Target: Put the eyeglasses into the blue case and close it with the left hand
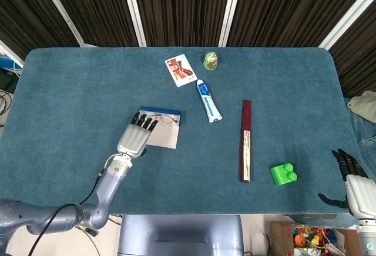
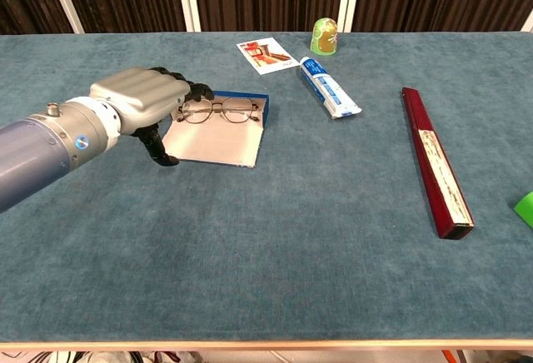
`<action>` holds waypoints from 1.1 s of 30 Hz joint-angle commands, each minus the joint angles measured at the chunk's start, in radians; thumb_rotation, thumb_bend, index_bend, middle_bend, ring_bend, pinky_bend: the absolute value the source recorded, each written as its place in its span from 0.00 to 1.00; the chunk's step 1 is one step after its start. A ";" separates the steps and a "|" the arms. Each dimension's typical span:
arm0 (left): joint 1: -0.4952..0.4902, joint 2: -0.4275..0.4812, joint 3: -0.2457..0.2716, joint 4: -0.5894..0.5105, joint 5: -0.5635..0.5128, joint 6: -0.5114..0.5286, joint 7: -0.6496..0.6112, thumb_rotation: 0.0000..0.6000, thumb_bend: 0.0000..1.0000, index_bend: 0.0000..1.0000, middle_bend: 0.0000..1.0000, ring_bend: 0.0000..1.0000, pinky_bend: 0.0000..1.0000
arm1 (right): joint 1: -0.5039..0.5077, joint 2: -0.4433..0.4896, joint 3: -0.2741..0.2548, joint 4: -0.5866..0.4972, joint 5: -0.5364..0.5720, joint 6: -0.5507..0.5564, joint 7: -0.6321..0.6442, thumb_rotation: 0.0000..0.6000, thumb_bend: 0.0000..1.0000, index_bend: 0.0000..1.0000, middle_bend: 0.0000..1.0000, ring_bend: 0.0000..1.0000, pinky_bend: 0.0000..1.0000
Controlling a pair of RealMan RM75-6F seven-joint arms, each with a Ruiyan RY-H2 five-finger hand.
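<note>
The blue case lies open on the table, its pale lid flap spread flat toward the near edge. Thin-rimmed eyeglasses rest in it along the blue rim. My left hand hovers at the case's left end, fingers apart and bent down, thumb hanging low, holding nothing. My right hand stays off the table's near right corner, fingers spread and empty; the chest view does not show it.
A toothpaste tube, a picture card and a small green jar lie beyond the case. A long dark red box and a green block sit to the right.
</note>
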 commanded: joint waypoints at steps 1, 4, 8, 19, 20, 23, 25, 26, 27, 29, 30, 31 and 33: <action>-0.004 -0.023 -0.003 0.031 0.009 -0.012 0.003 1.00 0.17 0.10 0.15 0.05 0.06 | 0.000 0.000 0.000 0.000 0.001 -0.001 0.001 1.00 0.11 0.00 0.00 0.00 0.17; -0.004 -0.040 -0.008 0.055 0.006 -0.027 -0.003 1.00 0.17 0.09 0.14 0.05 0.06 | 0.001 0.001 0.000 0.000 0.002 -0.003 0.001 1.00 0.11 0.00 0.00 0.00 0.17; 0.000 -0.061 -0.020 0.078 0.015 -0.036 -0.025 1.00 0.17 0.09 0.14 0.05 0.06 | 0.001 0.002 0.000 -0.001 0.003 -0.004 0.002 1.00 0.11 0.00 0.00 0.00 0.17; -0.003 -0.104 -0.034 0.134 0.027 -0.061 -0.019 1.00 0.21 0.11 0.16 0.05 0.06 | 0.003 0.004 0.001 -0.005 0.011 -0.012 0.004 1.00 0.11 0.00 0.00 0.00 0.17; -0.003 -0.109 -0.038 0.139 0.027 -0.062 -0.017 1.00 0.21 0.11 0.16 0.05 0.06 | 0.004 0.005 0.001 -0.006 0.012 -0.013 0.004 1.00 0.11 0.00 0.00 0.00 0.17; -0.003 -0.117 -0.045 0.148 0.026 -0.063 -0.015 1.00 0.21 0.05 0.15 0.05 0.06 | 0.004 0.005 0.001 -0.006 0.012 -0.015 0.004 1.00 0.11 0.00 0.00 0.00 0.17; -0.003 -0.121 -0.049 0.153 0.026 -0.065 -0.013 1.00 0.21 0.01 0.14 0.05 0.06 | 0.004 0.005 0.001 -0.006 0.012 -0.015 0.005 1.00 0.11 0.00 0.00 0.00 0.17; -0.003 -0.123 -0.050 0.156 0.026 -0.066 -0.012 1.00 0.21 0.00 0.14 0.05 0.06 | 0.004 0.005 0.001 -0.006 0.012 -0.015 0.005 1.00 0.11 0.00 0.00 0.00 0.17; -0.003 -0.126 -0.052 0.159 0.025 -0.068 -0.010 1.00 0.21 0.00 0.13 0.05 0.06 | 0.004 0.005 0.001 -0.006 0.012 -0.015 0.006 1.00 0.11 0.00 0.00 0.00 0.17; -0.002 -0.130 -0.056 0.163 0.022 -0.072 -0.008 1.00 0.21 0.00 0.13 0.05 0.06 | 0.004 0.005 0.001 -0.006 0.012 -0.015 0.006 1.00 0.11 0.00 0.00 0.00 0.17; -0.002 -0.132 -0.058 0.164 0.021 -0.073 -0.008 1.00 0.21 0.00 0.13 0.05 0.06 | 0.004 0.006 0.001 -0.006 0.013 -0.015 0.006 1.00 0.11 0.00 0.00 0.00 0.17; -0.002 -0.133 -0.060 0.165 0.022 -0.074 -0.007 1.00 0.21 0.00 0.13 0.05 0.06 | 0.004 0.006 0.001 -0.007 0.013 -0.016 0.006 1.00 0.11 0.00 0.00 0.00 0.17; -0.002 -0.136 -0.061 0.169 0.023 -0.076 -0.005 1.00 0.21 0.00 0.13 0.05 0.06 | 0.004 0.006 0.001 -0.007 0.013 -0.015 0.006 1.00 0.11 0.00 0.00 0.00 0.17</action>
